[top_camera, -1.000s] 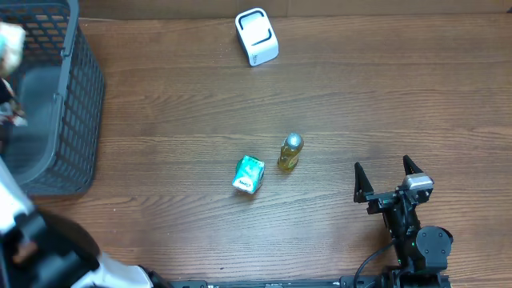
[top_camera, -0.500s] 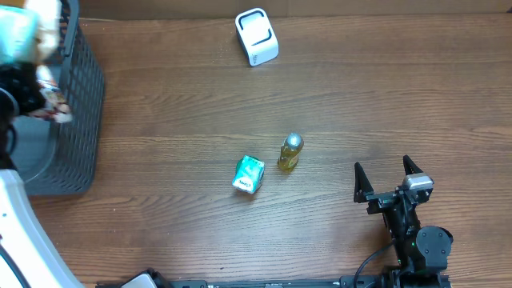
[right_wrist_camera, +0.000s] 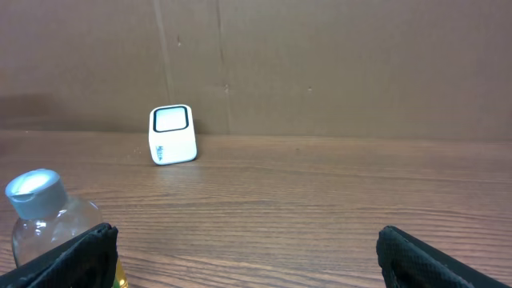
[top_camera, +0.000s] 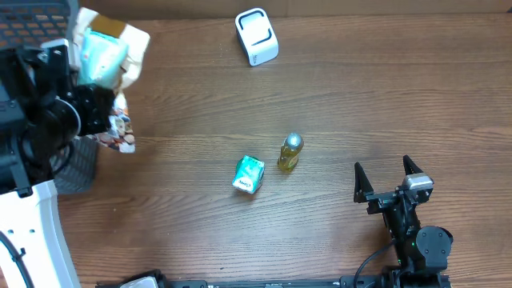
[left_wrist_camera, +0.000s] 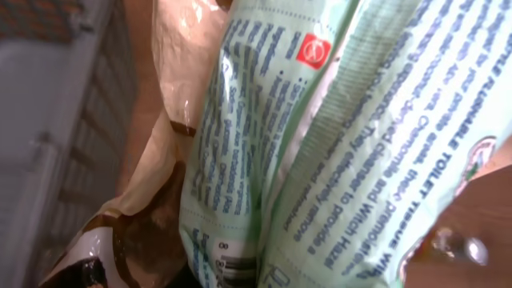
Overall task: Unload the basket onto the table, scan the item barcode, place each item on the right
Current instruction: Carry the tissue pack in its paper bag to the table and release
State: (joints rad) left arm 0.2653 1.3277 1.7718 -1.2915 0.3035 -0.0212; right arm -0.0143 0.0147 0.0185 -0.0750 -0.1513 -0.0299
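At ten o'clock, left gripper has lifted the wipes pack clear of the basket, jaws clamped on it; scanner at twelve next. Right gripper gapes idle.

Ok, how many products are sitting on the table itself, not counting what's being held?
2: a green carton mid-table and a silver-capped yellow bottle just right of it. The basket at far left could hide others.
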